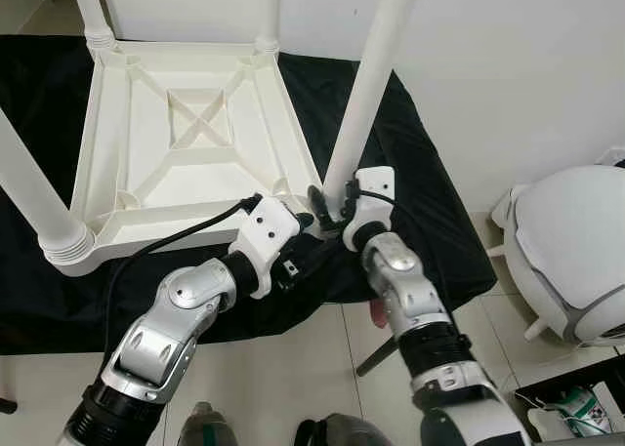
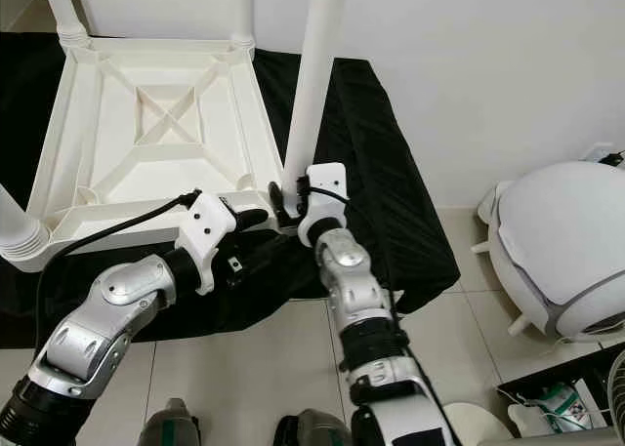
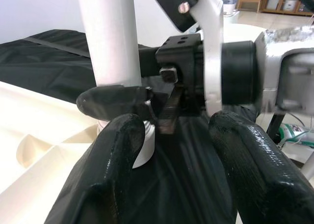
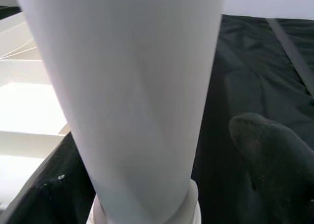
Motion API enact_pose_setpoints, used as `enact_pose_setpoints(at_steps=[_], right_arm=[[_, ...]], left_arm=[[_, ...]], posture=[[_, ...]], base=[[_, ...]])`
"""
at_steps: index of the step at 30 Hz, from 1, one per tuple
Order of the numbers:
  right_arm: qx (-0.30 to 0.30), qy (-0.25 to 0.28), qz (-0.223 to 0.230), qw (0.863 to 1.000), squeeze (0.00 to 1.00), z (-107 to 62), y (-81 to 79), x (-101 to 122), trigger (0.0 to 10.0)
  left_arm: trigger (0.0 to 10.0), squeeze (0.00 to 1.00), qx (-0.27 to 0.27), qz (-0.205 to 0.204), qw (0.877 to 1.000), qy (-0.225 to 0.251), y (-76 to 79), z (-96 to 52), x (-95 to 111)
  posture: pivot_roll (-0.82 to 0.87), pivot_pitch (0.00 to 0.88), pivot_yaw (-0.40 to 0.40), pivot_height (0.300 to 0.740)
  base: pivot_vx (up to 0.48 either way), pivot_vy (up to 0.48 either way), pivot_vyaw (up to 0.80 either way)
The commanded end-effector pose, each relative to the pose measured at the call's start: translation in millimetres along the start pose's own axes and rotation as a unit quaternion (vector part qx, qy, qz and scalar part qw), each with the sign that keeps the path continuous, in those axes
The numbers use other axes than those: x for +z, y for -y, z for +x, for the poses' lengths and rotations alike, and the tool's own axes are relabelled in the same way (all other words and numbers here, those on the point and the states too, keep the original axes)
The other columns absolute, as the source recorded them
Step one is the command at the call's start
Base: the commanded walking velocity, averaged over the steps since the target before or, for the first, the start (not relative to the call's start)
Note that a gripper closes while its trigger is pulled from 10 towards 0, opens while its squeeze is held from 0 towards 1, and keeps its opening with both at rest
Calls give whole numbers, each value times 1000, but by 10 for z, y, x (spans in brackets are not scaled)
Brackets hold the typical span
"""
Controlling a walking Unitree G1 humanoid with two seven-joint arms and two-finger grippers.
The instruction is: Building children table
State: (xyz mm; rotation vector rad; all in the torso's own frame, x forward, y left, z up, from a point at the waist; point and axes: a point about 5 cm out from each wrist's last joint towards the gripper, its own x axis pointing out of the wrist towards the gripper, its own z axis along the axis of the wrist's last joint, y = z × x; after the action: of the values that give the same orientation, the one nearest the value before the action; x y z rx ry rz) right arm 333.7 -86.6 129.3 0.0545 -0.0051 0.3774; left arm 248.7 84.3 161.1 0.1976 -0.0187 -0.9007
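On the black cloth (image 1: pixel 430 202) an upturned white children's table (image 1: pixel 186 143) lies with its ribbed underside up, legs standing upward at the corners. Right tool (image 1: pixel 332 210) is at the base of the near-right leg (image 1: pixel 366 85), one black finger on either side of it; whether the fingers press on the leg cannot be told. Left tool (image 1: pixel 305 233) hovers just beside that same corner, fingers (image 3: pixel 115 165) spread apart, holding nothing, pointed at the right wrist. White round appliance (image 1: pixel 576 251) sits on the tiled floor (image 1: pixel 293 368) to the right.
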Motion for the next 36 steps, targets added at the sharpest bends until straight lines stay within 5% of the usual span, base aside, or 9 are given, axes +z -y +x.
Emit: enact_pose_setpoints(at_steps=[1, 3, 8, 27, 28, 29, 33, 34, 36], right_arm=[[20, -1, 6, 1000, 1000, 14, 52, 27, 10000], [50, 3, -2, 999, 1000, 10, 86, 53, 10000], [132, 5, -40, 990, 0, -32, 242, 84, 10000], [257, -32, -82, 962, 0, 149, 263, 59, 10000], [266, -35, -79, 960, 0, 160, 229, 42, 9608], [273, -36, -78, 958, 0, 168, 209, 28, 4824], [281, -39, -77, 956, 0, 179, 182, 8, 3176], [282, -45, -72, 956, 0, 179, 180, -12, 0], [288, -52, -67, 954, 0, 167, 185, -42, 0]], left_arm=[[10000, 0, 2, 2, 1000, 3, 1, 7, 9], [10000, 0, 2, 2, 1000, 3, 0, 4, 10], [10000, 0, 1, 4, 1000, 0, -4, -11, 5], [10000, 0, 4, 8, 1000, -4, -19, -37, 13], [10000, 0, 4, 8, 1000, -4, -20, -42, 15], [10000, 0, 5, 9, 1000, -4, -21, -45, 16], [10000, 0, 6, 9, 1000, -3, -26, -49, 20], [10000, 0, 6, 9, 1000, -4, -28, -51, 21], [10000, 0, 7, 10, 1000, -4, -30, -54, 23]], posture=[[36, 9, -129, 740], [36, 9, -127, 740], [41, 8, -124, 740], [68, 3, -118, 740], [75, 1, -118, 740], [75, 1, -118, 740], [75, 1, -118, 740], [77, 0, -116, 740], [77, 3, -116, 740]], base=[[0, 0, 0], [0, 0, 0], [0, 0, 0], [0, 0, 0], [0, 0, 0], [0, 0, 0], [0, 0, 0], [0, 0, 0], [0, 0, 0]])
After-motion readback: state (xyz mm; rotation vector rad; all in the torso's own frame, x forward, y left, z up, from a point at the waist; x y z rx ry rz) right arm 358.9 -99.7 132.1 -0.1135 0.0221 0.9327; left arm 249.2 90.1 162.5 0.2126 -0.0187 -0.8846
